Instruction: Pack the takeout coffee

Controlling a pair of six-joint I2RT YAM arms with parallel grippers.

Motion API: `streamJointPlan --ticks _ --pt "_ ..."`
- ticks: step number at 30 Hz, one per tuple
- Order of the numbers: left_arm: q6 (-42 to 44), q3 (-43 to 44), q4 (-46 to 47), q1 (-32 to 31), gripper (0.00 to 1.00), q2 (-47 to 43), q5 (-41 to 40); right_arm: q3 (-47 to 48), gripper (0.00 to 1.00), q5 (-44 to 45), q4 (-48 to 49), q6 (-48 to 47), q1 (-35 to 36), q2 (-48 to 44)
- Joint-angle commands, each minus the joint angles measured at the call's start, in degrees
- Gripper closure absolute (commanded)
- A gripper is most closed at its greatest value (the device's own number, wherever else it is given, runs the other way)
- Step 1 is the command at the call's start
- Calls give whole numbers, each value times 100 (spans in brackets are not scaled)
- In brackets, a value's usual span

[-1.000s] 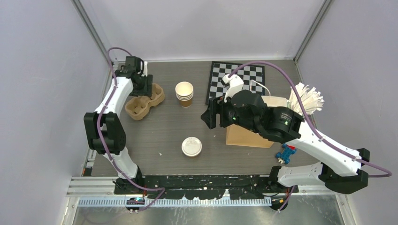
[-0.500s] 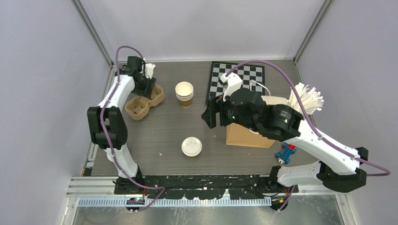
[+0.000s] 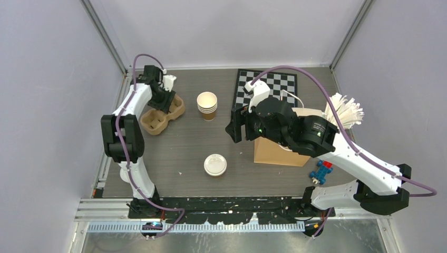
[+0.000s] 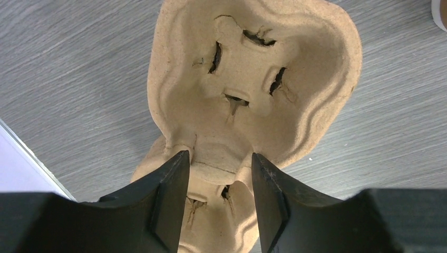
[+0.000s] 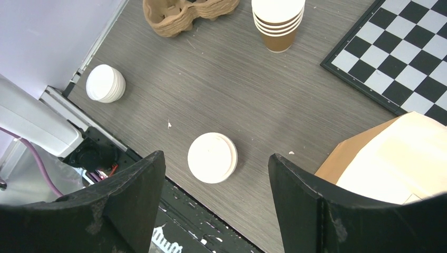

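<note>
Holds right claw (image 3: 235,126) released over counter (image 3: 179,142) near takeout coffee (image 3: 215,164); holds left claw (image 4: 219,158) released over cup carrier (image 4: 248,105).

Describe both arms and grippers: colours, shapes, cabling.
Both arms match: the left arm and right arm have white links with bulky black joint housings. A purple cable loops along each. The left gripper and right gripper each have two matte black wedge-shaped fingers tapering to blunt tips. No sleeves or readable markings.
</note>
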Motion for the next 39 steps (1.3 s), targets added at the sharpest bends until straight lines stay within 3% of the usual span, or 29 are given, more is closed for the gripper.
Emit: streamJointPlan --ticks 1,11,26,39 --pt "155 343 -135 66 52 118 146 253 24 79 10 -98 18 40" --pt "219 412 -291 66 61 181 142 352 24 114 -2 -229 19 114" --pt "356 291 -307 66 51 49 -244 354 24 63 -78 -285 18 141" --pt "339 284 -426 66 59 257 -55 372 24 106 -107 -395 8 159"
